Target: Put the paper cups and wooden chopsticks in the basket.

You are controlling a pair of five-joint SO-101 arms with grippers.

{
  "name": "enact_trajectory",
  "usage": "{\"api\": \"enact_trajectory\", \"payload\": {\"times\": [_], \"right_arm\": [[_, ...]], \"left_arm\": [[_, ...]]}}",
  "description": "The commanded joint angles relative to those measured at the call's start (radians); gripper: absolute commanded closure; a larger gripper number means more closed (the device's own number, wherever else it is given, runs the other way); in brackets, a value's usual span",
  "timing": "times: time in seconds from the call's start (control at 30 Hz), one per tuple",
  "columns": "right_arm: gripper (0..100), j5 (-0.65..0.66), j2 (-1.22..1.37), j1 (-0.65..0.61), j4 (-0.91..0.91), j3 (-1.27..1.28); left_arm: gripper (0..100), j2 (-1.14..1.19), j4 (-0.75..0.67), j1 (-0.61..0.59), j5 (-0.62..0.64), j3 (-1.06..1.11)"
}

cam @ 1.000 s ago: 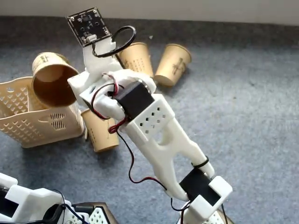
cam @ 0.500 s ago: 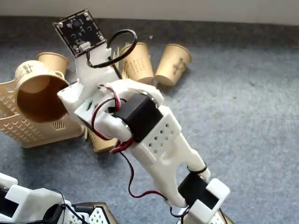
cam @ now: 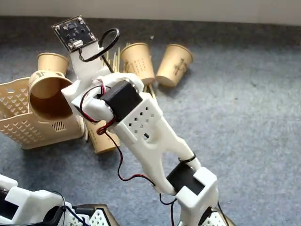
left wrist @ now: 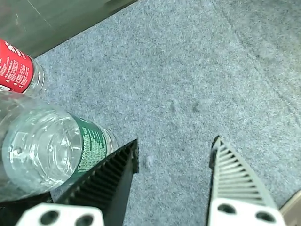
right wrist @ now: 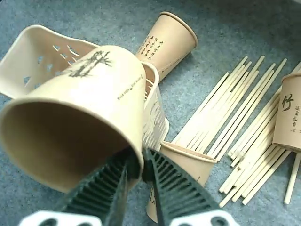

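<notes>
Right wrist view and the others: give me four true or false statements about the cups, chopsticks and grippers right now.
1. The right gripper is shut on a paper cup. True.
2. The wooden chopsticks are in the basket. False: they lie on the carpet.
3. The left gripper is open and holds nothing. True.
4. The held cup stands upright inside the basket. False: it is tipped sideways, gripped by its rim, at the basket's edge.

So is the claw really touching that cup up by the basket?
Touching. In the right wrist view, the right gripper pinches the rim of the paper cup, with its jaws pressed on both sides and no gap.
</notes>
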Motion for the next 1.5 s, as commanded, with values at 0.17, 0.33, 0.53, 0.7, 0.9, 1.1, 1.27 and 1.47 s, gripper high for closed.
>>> {"api": "enact_trajectory", "payload": {"times": [0.17, 0.33, 0.53, 0.7, 0.9, 1.1, 1.27, 1.47], "right_arm": [[98.9, -0.009, 0.05, 0.036, -0.061, -0.042], [98.8, -0.009, 0.042, 0.051, -0.105, -0.077], [87.4, -0.009, 0.022, 0.05, -0.015, -0.234], [79.6, -0.009, 0.024, 0.018, 0.028, -0.371], [79.6, -0.005, 0.021, 0.031, 0.058, -0.397], [79.6, 0.29, -0.042, 0.153, 0.231, -0.463], [79.6, 0.339, -0.2, 0.344, 0.225, -0.354], [79.6, 0.308, -0.343, 0.645, 0.223, 0.085]], "left_arm": [[73, -0.03, -0.017, -0.005, -0.008, 0.005], [73, -0.031, -0.086, -0.004, -0.008, 0.077], [73, -0.031, -0.141, -0.004, -0.008, 0.11], [73, -0.039, -0.135, -0.002, -0.008, 0.102], [73, -0.041, -0.135, 0.018, -0.008, 0.105], [74, -0.041, -0.135, 0.16, -0.087, 0.081], [73, -0.041, 0.006, 0.308, -0.008, -0.151], [73, -0.039, 0.198, 0.578, 0.104, -0.524]]}}
